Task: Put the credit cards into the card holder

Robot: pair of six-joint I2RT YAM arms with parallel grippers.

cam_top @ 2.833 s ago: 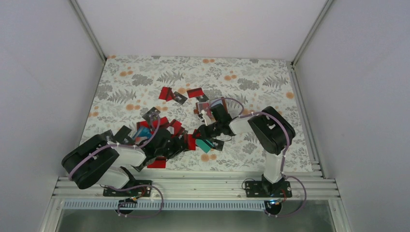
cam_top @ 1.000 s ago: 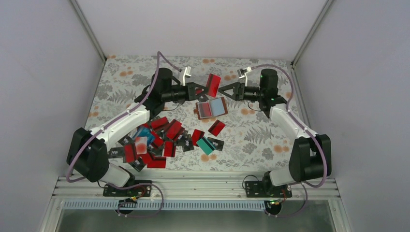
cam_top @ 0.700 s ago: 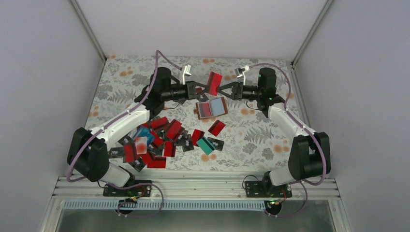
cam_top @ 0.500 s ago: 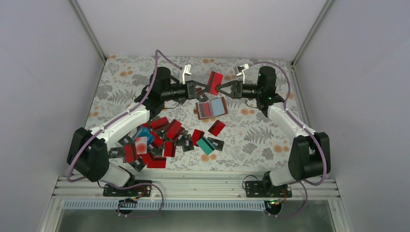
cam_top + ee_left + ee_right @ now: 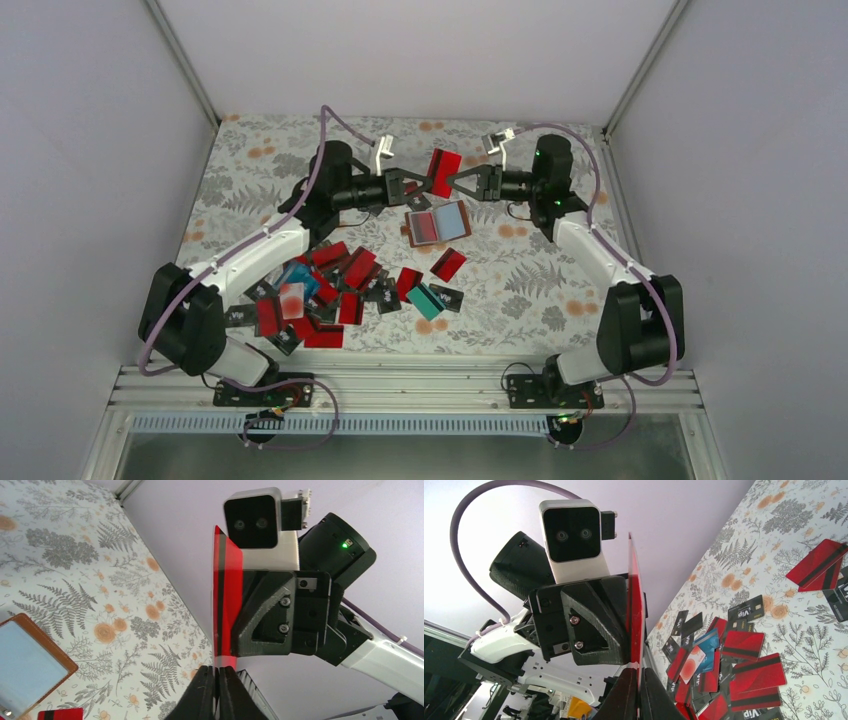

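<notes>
A red credit card [image 5: 443, 170] is held upright in the air between both grippers, above the open brown card holder [image 5: 438, 223], which lies flat with its greyish pockets up. My left gripper [image 5: 424, 186] is shut on the card's left edge. My right gripper [image 5: 453, 183] is shut on its right edge. In the left wrist view the card [image 5: 226, 605] stands edge-on from my gripper [image 5: 218, 674], with a corner of the holder [image 5: 30, 665] below. In the right wrist view the card [image 5: 635, 610] rises from my gripper [image 5: 638, 674].
Several red, black and teal cards lie in a pile [image 5: 325, 285] at the front left, also in the right wrist view [image 5: 724, 650]. Loose cards [image 5: 435, 295] lie near the middle and a red one [image 5: 448, 264] lies in front of the holder.
Both arms have left the pile and risen to the back. In the last second my right gripper moved left to the card held by the left gripper and closed on it.
</notes>
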